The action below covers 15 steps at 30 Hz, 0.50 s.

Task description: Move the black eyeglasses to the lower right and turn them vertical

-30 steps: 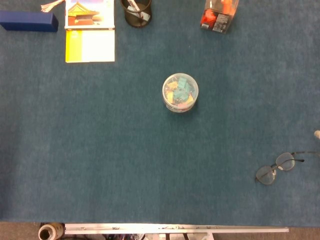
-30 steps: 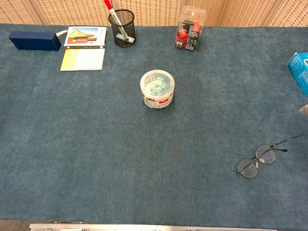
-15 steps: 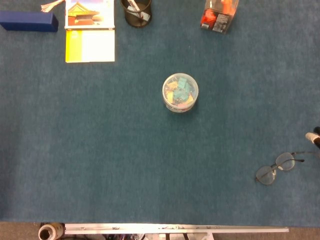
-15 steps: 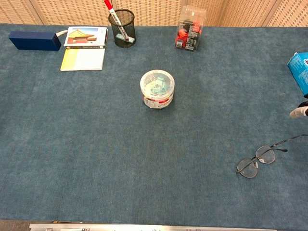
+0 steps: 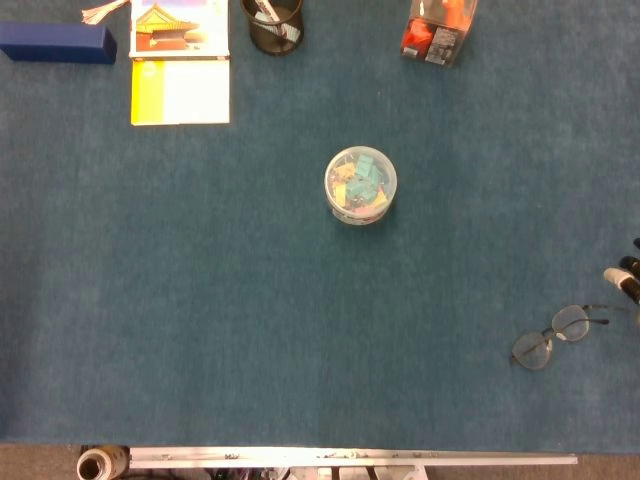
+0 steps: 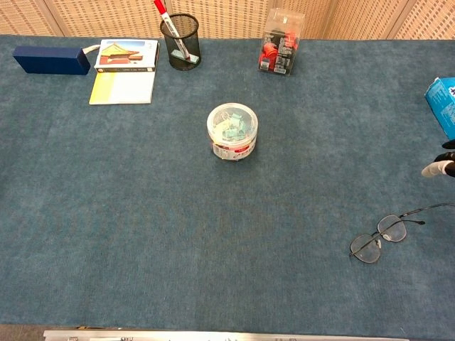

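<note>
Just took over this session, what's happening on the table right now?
Nothing is held yet. The black eyeglasses lie flat on the blue table mat near its lower right, lenses running diagonally. Only fingertips of the right hand show at the right edge, just above the glasses and touching the end of one temple arm. The left hand is out of view.
</note>
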Each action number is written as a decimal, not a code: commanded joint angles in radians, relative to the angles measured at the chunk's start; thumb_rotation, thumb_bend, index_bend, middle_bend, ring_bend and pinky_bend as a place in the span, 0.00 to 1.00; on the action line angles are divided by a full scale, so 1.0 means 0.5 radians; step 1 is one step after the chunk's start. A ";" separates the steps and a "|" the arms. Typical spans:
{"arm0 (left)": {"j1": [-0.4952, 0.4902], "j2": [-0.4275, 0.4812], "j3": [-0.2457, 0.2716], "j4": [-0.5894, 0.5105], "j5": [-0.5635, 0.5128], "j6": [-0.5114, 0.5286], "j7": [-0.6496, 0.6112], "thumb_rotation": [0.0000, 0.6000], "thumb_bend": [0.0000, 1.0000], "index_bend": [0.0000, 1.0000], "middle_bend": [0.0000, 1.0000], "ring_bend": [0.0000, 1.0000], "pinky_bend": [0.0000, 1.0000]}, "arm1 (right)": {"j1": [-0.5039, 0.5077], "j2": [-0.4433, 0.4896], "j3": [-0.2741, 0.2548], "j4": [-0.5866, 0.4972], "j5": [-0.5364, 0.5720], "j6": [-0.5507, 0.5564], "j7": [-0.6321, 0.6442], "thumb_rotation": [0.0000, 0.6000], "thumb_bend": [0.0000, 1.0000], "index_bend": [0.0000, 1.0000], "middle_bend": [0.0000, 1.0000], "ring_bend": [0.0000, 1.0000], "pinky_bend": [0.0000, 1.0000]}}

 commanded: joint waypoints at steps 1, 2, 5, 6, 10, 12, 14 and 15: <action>0.000 0.000 0.001 0.000 0.002 0.000 0.000 1.00 0.38 0.48 0.54 0.40 0.53 | 0.004 -0.013 0.001 0.009 -0.003 -0.006 0.007 1.00 0.40 0.28 0.28 0.14 0.25; 0.000 0.000 0.002 -0.001 0.003 0.000 -0.001 1.00 0.38 0.48 0.54 0.40 0.53 | 0.007 -0.018 0.001 0.013 -0.004 -0.010 0.010 1.00 0.40 0.28 0.28 0.14 0.25; 0.000 0.001 0.002 -0.001 0.002 0.000 -0.002 1.00 0.38 0.48 0.54 0.40 0.53 | 0.016 -0.037 0.000 0.023 -0.008 -0.026 0.019 1.00 0.40 0.28 0.28 0.14 0.25; 0.001 0.001 0.002 -0.002 0.002 0.000 -0.003 1.00 0.38 0.48 0.54 0.40 0.53 | 0.020 -0.044 -0.001 0.025 -0.009 -0.033 0.021 1.00 0.40 0.28 0.28 0.14 0.25; 0.001 0.004 0.001 -0.002 0.002 0.001 -0.009 1.00 0.38 0.48 0.54 0.40 0.53 | 0.032 -0.064 -0.002 0.031 -0.014 -0.053 0.027 1.00 0.40 0.28 0.28 0.14 0.25; 0.002 0.004 0.001 -0.001 0.000 0.001 -0.011 1.00 0.38 0.48 0.54 0.40 0.53 | 0.037 -0.072 -0.003 0.032 -0.015 -0.060 0.029 1.00 0.40 0.28 0.28 0.14 0.25; 0.002 0.005 0.001 -0.001 0.001 0.001 -0.012 1.00 0.38 0.48 0.54 0.40 0.53 | 0.040 -0.076 -0.004 0.033 -0.015 -0.065 0.027 1.00 0.40 0.28 0.28 0.14 0.25; 0.002 0.005 0.001 -0.001 0.002 0.001 -0.013 1.00 0.38 0.48 0.54 0.40 0.53 | 0.041 -0.076 -0.006 0.032 -0.015 -0.067 0.027 1.00 0.40 0.28 0.28 0.14 0.25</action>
